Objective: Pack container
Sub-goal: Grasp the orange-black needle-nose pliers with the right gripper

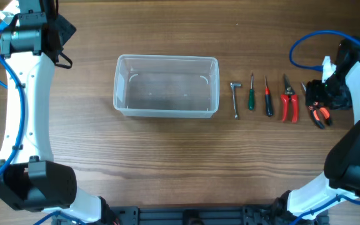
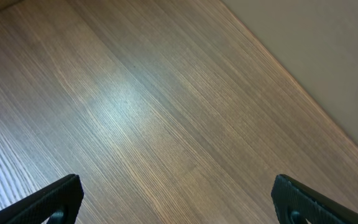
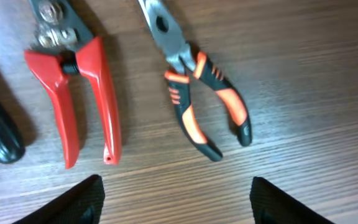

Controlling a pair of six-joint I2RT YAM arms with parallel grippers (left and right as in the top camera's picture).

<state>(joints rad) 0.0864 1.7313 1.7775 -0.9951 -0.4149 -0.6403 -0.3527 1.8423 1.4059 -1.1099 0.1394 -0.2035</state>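
Item: the container, a clear shallow tub, sits empty on the wooden counter a little left of centre. Right of it, in a row well clear of its wall: an L-shaped wrench, a green-handled screwdriver, a red-and-black screwdriver, red pruning shears, and at the far right the orange-and-black pliers. Right gripper: hovers over the pliers, fingers spread wide, holding nothing. Left gripper: at the far left corner over bare wood, fingers likewise apart and empty. Nothing is packed yet, and the pliers look to be the first pick. Hazards, as I judge them: the pliers lie flat with handles splayed, so a grip on one handle alone could let them swing or slip. The shears lie just beside them and could be nudged out of line. The tub looks light, and a tool catching its thin rim could push it along the counter. Obstructions: the four other tools lie between the pliers and the tub, so the carry would need to pass above them. A blue cable loops near the right arm.
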